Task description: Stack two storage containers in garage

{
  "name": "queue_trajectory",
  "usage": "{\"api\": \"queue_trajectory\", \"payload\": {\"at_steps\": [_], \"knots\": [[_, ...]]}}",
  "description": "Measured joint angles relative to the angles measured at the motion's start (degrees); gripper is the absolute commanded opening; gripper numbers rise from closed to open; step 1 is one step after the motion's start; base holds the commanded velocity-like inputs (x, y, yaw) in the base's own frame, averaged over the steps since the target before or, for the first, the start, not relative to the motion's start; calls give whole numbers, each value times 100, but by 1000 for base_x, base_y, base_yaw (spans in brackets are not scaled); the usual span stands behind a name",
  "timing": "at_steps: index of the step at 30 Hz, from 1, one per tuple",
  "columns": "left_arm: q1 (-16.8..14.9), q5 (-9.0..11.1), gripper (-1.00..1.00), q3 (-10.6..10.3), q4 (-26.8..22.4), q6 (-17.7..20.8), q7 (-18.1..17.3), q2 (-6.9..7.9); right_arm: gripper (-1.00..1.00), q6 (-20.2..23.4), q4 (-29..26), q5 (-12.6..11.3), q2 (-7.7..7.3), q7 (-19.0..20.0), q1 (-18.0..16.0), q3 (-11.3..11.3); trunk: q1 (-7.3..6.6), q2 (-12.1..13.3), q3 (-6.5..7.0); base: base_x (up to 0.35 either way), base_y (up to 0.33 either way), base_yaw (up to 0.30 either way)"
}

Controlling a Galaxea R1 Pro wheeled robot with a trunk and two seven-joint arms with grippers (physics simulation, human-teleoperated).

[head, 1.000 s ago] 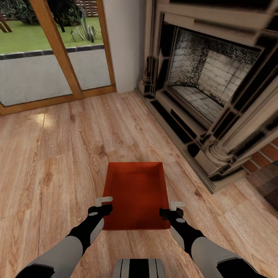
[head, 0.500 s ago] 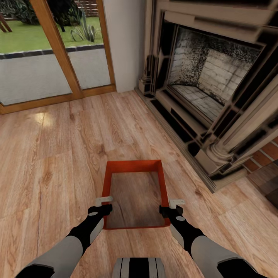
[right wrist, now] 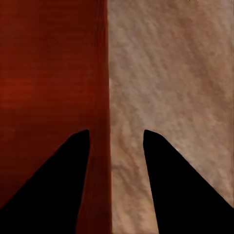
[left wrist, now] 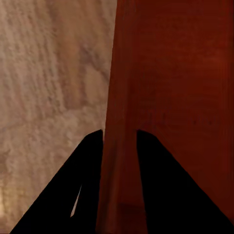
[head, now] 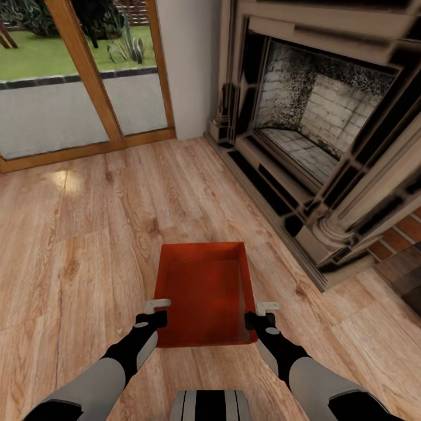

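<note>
Fireplace far right, wood-framed glass doors far left; plank floor between them. I see one orange-red storage container, open-topped, plain walls, near centre. Left gripper straddles its left wall, pinched on it. Right gripper straddles the right wall with a gap showing.

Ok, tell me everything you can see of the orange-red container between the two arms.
The storage container is an open-topped orange-red rectangular bin with plain smooth walls and a flat bottom, empty. It sits level over the wood-plank floor near the fireplace. The left gripper straddles its left wall, the right gripper its right wall, with more slack.
</note>
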Motion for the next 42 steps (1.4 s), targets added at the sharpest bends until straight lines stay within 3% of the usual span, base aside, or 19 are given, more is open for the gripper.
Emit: {"api": "queue_trajectory", "payload": {"at_steps": [17, 42], "knots": [[3, -30, -100, 53, -41, 11, 58, -5, -100, -6, -12, -22, -3, 7, -1, -23, 0, 0, -1, 0, 0, 0], [-1, -33, -100, 56, -40, 14, 23, 2, -100, -21, 173, -80, -3, 41, 4, 5, -547, 1002, 448, 0, 0, 0]]}}
